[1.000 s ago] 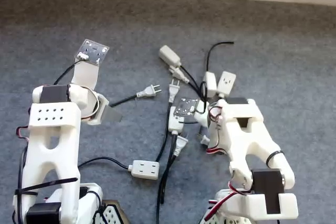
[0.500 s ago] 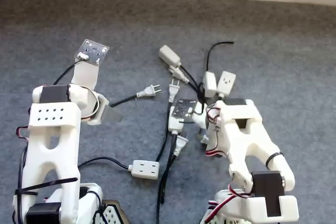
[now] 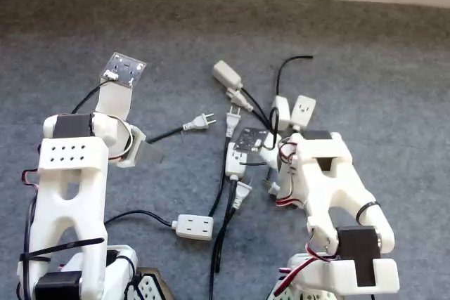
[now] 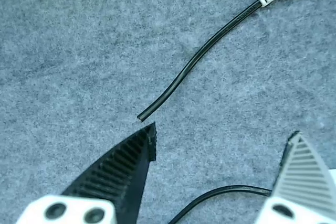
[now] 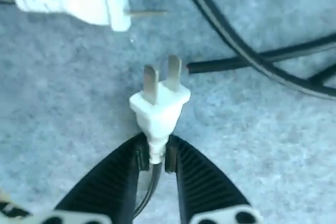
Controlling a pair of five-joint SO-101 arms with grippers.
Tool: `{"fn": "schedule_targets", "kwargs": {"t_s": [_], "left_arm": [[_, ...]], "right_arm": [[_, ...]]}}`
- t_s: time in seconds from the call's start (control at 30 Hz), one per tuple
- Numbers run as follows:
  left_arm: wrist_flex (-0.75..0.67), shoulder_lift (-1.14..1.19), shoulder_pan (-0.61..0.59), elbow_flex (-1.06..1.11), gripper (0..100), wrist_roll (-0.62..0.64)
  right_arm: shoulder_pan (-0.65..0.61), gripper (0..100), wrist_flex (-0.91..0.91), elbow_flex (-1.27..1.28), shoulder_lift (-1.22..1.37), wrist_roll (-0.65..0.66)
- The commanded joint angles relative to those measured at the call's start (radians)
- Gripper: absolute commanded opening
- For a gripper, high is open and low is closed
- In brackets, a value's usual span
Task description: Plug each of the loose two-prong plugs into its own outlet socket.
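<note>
- Right pincer (image 5: pixel 155 145), clamped on a plug (image 5: pixel 157 106) (by its neck), has barely shifted, so nothing is plugged in yet.
- Left pincer (image 4: pixel 224 134) stays apart, idle.

The high camera looks down from the near side over the whole table (image 3: pixel 365 47) — each wrist camera faces that same surface, close, past its jaws.
</note>
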Motion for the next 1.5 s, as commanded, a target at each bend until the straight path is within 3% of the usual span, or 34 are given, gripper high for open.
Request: {"fn": "schedule_targets", "kwargs": {"t_s": [0.0, 0.2, 0.33, 0.53, 0.8, 1.17, 1.47], "left_arm": [[-0.005, -0.007, -0.004, -0.008, 37, -0.006], [-0.002, -0.01, -0.005, -0.068, 27, -0.006], [0.112, -0.012, 0.002, -0.154, 30, -0.046], [0.193, -0.216, 0.03, -0.208, 39, -0.051], [0.19, -0.691, 0.068, 0.097, 39, -0.055], [0.161, -0.989, 0.177, 0.321, 39, 0.04], [0.031, -1.138, 0.223, 0.489, 39, 0.074]], "right_arm": [[-0.025, 0.6, 0.111, -0.091, -0.056, -0.089], [-0.15, 0.6, 0.348, -0.222, -0.337, -0.269], [-0.317, 0.6, 0.438, -0.242, -0.512, -0.381], [-0.538, 0.6, 0.355, -0.179, -0.611, -0.628], [-0.74, 0.6, 0.177, -0.07, -0.611, -0.841], [-0.762, 0.6, 0.117, -0.047, -0.611, -0.847], [-0.783, 0.6, 0.096, -0.028, -0.611, -0.931]]}}
